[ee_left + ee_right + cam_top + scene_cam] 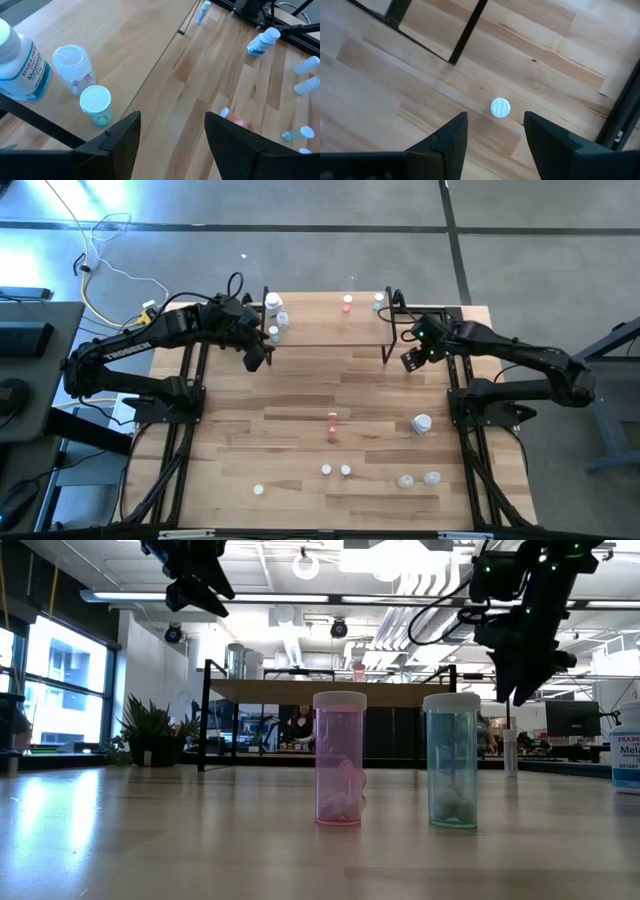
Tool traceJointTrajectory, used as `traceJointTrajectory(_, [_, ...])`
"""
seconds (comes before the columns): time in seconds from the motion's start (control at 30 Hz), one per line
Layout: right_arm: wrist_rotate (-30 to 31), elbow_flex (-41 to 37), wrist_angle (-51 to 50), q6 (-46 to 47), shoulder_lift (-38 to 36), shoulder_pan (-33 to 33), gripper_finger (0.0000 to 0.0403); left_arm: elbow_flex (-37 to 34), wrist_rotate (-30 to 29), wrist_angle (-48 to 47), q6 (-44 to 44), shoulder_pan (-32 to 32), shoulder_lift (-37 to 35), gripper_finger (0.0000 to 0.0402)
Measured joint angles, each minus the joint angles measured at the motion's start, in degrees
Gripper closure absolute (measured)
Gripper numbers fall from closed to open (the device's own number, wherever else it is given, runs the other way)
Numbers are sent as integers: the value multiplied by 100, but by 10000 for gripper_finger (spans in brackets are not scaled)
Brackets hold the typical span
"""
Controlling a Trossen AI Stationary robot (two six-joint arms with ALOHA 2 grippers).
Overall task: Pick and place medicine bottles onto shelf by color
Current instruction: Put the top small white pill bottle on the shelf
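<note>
The shelf [330, 345] stands at the table's far end. On its left end stand a large white bottle [20, 65], a clear bottle [72, 67] and a small white-capped bottle [96, 102]; a pink bottle [347, 303] and another small bottle [379, 300] stand farther right. My left gripper [255, 360] hangs open above the shelf's left end, with nothing between its fingers [170, 140]. My right gripper [410, 360] hangs open by the shelf's right end, pointing steeply down over a small white-capped bottle [500, 107] that stands upright on the table, well below the fingers.
Loose bottles are spread over the near half of the table: pink ones [332, 420] in the middle, a larger white one [421, 423] standing at the right, and several small ones [345, 470] near the front edge. The shelf's black leg [465, 35] stands close to the right gripper.
</note>
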Motion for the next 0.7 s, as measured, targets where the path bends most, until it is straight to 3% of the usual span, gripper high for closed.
traceJointTrajectory(0.7, [402,-655,804,-129,7,-5,217,0,-2,1,-119,2,0,193])
